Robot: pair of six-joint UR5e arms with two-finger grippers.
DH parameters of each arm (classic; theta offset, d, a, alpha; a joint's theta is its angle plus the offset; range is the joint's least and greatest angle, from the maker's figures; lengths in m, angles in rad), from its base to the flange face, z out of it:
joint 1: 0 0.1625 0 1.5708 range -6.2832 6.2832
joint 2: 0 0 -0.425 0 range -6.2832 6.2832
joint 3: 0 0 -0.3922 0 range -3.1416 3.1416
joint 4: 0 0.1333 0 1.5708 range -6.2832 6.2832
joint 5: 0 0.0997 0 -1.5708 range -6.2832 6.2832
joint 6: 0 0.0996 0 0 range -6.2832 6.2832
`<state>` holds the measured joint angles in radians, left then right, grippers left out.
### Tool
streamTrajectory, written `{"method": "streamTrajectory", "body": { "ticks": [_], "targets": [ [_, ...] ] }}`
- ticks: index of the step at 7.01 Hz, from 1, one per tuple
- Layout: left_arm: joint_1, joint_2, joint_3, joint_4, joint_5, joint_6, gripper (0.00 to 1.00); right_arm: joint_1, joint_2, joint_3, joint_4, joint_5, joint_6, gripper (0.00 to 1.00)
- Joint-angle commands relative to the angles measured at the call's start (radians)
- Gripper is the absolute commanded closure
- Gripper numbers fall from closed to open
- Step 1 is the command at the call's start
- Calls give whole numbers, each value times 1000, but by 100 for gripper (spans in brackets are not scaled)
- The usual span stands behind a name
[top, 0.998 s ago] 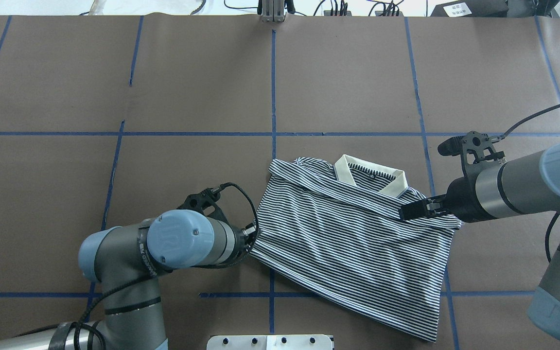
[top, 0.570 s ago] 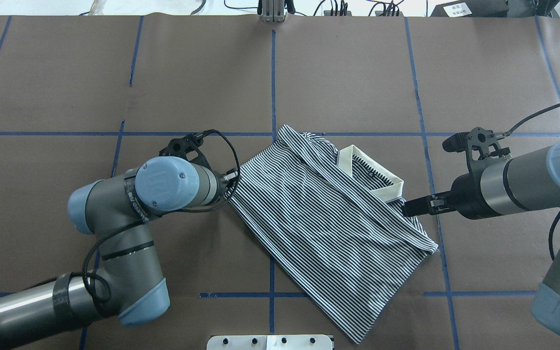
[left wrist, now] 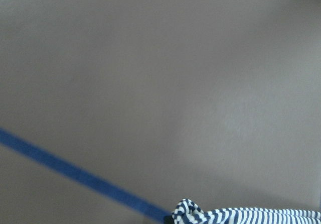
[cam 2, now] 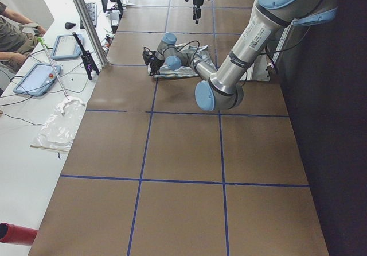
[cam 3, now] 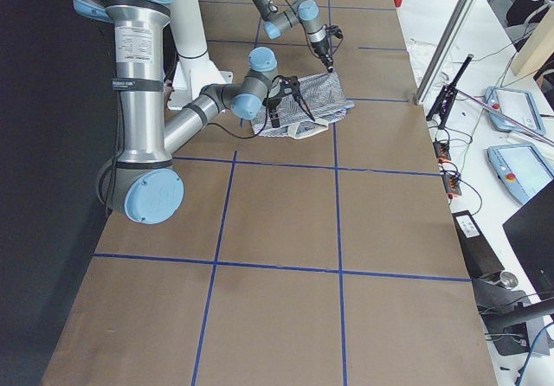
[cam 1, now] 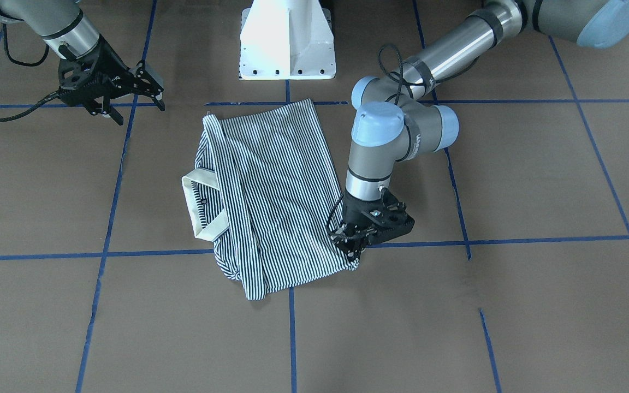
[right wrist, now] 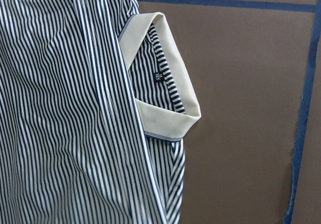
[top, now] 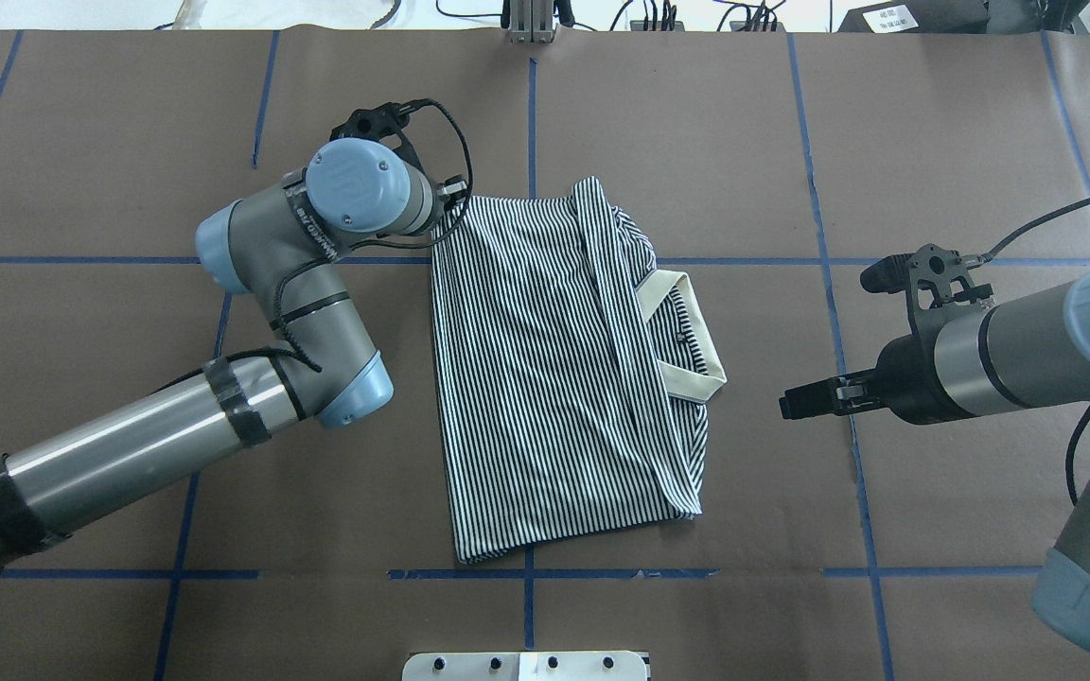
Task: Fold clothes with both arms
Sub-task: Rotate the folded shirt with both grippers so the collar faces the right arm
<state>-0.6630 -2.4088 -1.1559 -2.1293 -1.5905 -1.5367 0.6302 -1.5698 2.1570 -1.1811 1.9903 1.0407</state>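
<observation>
The striped polo shirt point(top: 545, 378) lies folded on the brown table, its cream collar point(top: 696, 350) pointing toward my right arm. It also shows in the front view point(cam 1: 276, 185) and the right wrist view point(right wrist: 60, 108). My left gripper point(top: 450, 203) is shut on the shirt's far left corner, low at the table point(cam 1: 354, 251). A bunched bit of that corner shows at the bottom of the left wrist view point(left wrist: 200, 216). My right gripper point(top: 786, 405) is open and empty, a short way from the collar side point(cam 1: 135, 108).
The white pedestal base point(cam 1: 287, 38) stands at the near edge behind the shirt. Blue tape lines point(top: 531, 142) grid the table. My left arm's elbow point(top: 346, 397) hangs just left of the shirt. A side bench with tablets point(cam 2: 63, 43) runs along the far edge.
My left gripper has pulled the shirt's corner toward the table's far side, turning the shirt so the collar faces right. The shirt has shifted away from my right gripper, which has hardly moved.
</observation>
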Motion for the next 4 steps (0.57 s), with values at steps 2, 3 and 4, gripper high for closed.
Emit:
{"method": "streamTrajectory", "body": {
  "ticks": [2, 3, 4],
  "targets": [
    [-20, -82, 153, -141, 67, 56, 100, -1, 5, -6, 0, -5, 1, 0],
    [-27, -82, 165, -143, 78, 56, 38, -3, 7, -6, -2, -7, 1, 0],
    [-33, -82, 166, -143, 87, 117, 0, -3, 8, -8, -3, -10, 1, 0]
  ]
}}
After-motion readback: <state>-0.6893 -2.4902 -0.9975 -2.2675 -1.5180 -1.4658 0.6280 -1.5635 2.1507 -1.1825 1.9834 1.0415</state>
